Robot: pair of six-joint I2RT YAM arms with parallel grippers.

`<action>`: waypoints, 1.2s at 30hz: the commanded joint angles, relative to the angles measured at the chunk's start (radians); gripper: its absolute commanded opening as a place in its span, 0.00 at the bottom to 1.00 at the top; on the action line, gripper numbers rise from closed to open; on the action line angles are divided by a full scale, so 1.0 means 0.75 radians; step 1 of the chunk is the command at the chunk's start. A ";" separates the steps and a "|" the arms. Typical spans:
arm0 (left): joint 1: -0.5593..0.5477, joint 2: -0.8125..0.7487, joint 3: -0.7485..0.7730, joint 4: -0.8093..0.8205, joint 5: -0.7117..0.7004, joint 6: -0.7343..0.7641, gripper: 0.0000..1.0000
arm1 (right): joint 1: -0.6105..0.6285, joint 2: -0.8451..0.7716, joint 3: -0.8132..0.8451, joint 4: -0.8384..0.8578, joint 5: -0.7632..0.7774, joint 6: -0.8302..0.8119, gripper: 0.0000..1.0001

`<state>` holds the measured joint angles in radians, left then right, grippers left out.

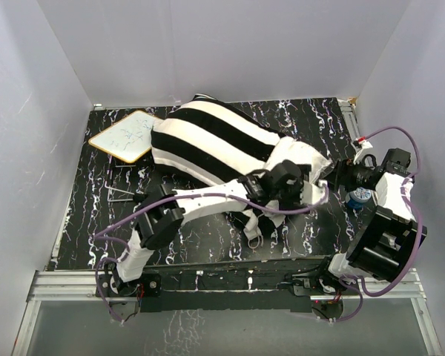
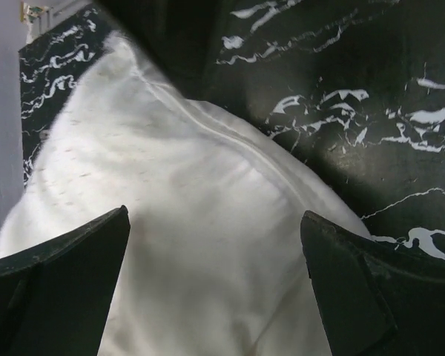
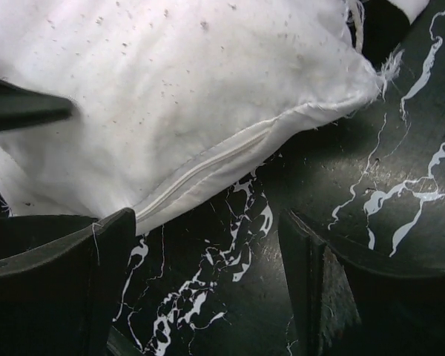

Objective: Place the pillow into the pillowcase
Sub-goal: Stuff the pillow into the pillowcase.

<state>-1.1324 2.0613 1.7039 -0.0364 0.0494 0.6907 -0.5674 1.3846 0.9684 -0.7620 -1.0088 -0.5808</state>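
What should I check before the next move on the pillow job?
1. Left hand open: ok. Its fingers stand wide apart over the pillow, gripping nothing.
2. Right hand open: ok. Nothing sits between its fingers, and the pillow's zipper edge lies just beside one of them.
3. Pillow fully inside the pillowcase: not ok. A white end sticks out on the right.
4. Pillowcase opening visible for a grasp: cannot tell. In the top view the left arm lies across it.
5. Whiteboard apart from the pillowcase: cannot tell. Its corner sits right at the striped cloth.
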 commanded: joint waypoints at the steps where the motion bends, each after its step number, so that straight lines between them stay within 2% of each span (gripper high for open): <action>1: -0.059 0.113 0.029 -0.046 -0.245 0.250 0.97 | -0.003 -0.051 -0.022 0.230 0.029 0.212 0.80; 6: -0.059 0.239 0.022 0.140 -0.528 0.427 0.96 | -0.002 -0.030 -0.022 0.223 0.041 0.200 0.80; 7: -0.055 0.258 0.025 0.188 -0.598 0.434 0.90 | -0.003 -0.025 -0.022 0.220 0.044 0.195 0.80; 8: -0.047 0.268 0.038 0.216 -0.650 0.422 0.73 | -0.002 -0.024 -0.021 0.215 0.047 0.190 0.80; 9: -0.037 0.273 0.053 0.233 -0.703 0.388 0.41 | -0.002 -0.024 -0.023 0.212 0.052 0.183 0.80; 10: -0.024 0.269 0.069 0.250 -0.750 0.352 0.13 | -0.002 -0.022 -0.024 0.209 0.053 0.176 0.80; 11: -0.011 0.255 0.079 0.246 -0.765 0.319 0.04 | -0.004 -0.021 -0.024 0.201 0.052 0.168 0.80; 12: 0.003 0.234 0.083 0.236 -0.759 0.277 0.01 | -0.003 -0.018 -0.023 0.193 0.045 0.155 0.79; 16: 0.090 0.133 0.147 0.087 -0.586 -0.007 0.00 | 0.019 0.010 -0.009 0.113 -0.018 0.082 0.79; 20: 0.187 0.064 0.153 0.034 -0.460 -0.216 0.00 | 0.072 0.022 -0.020 0.085 -0.116 0.073 0.79; 24: 0.274 0.008 0.118 0.039 -0.373 -0.400 0.00 | 0.168 0.079 -0.035 0.106 -0.257 0.105 0.72; 27: 0.323 -0.020 0.091 0.053 -0.325 -0.492 0.00 | 0.255 0.090 -0.094 0.296 -0.295 0.263 0.72; 30: 0.359 -0.027 0.078 0.057 -0.303 -0.549 0.00 | 0.370 0.069 -0.184 0.601 -0.239 0.480 0.73; 34: 0.405 -0.038 0.054 0.065 -0.255 -0.608 0.00 | 0.591 0.001 -0.302 0.999 -0.149 0.599 0.88; 36: 0.419 -0.044 0.043 0.067 -0.242 -0.611 0.00 | 0.684 -0.072 -0.402 1.257 -0.113 0.555 1.00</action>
<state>-0.8589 2.1284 1.7496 0.0021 -0.1284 0.2859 -0.1692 1.4418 0.7528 -0.2661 -1.1263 -0.2245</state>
